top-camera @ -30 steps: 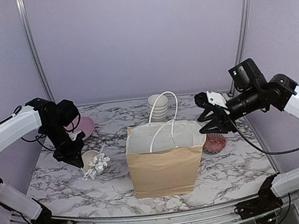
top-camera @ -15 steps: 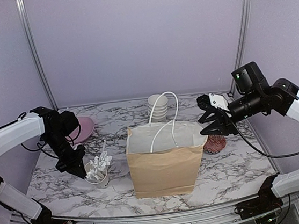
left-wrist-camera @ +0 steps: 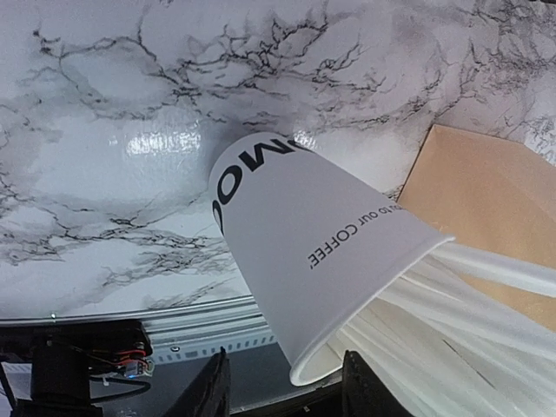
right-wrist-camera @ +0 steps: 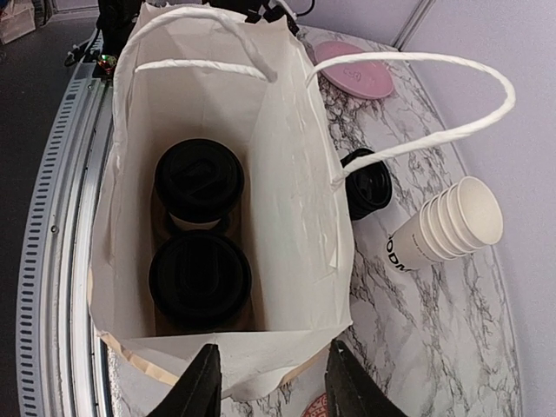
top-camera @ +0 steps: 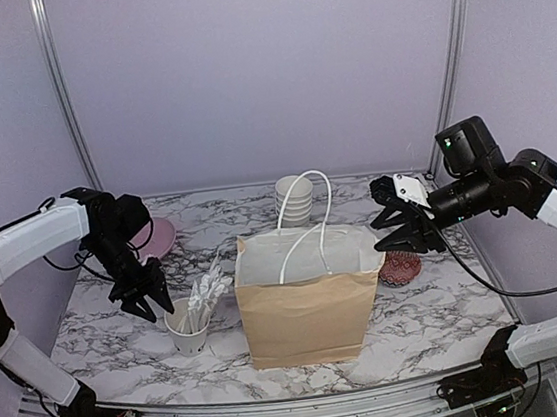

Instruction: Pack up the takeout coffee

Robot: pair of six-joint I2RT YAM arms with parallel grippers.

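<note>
The brown paper bag [top-camera: 305, 311] stands open at the table's middle. In the right wrist view two takeout coffees with black lids [right-wrist-camera: 198, 178] [right-wrist-camera: 200, 278] sit inside the bag [right-wrist-camera: 295, 174]. A stack of black lids stands outside, behind the bag, and is hidden in the top view. My right gripper [top-camera: 401, 227] is open and empty over the bag's right rim [right-wrist-camera: 271, 387]. My left gripper [top-camera: 146, 302] is open beside the white straw cup [top-camera: 187, 330]. The cup's rim [left-wrist-camera: 313, 252] lies between the spread fingers [left-wrist-camera: 285, 395].
A stack of lidless white cups [top-camera: 295, 200] stands behind the bag and shows in the right wrist view [right-wrist-camera: 443, 226]. A pink plate [top-camera: 153, 238] lies at the back left. A red patterned item [top-camera: 399, 268] lies right of the bag. The bag's white handles [top-camera: 305, 221] stick up.
The straw cup went from lying tipped to standing upright, a little nearer the bag. My left gripper opened and sits beside it. My right gripper shifted slightly.
</note>
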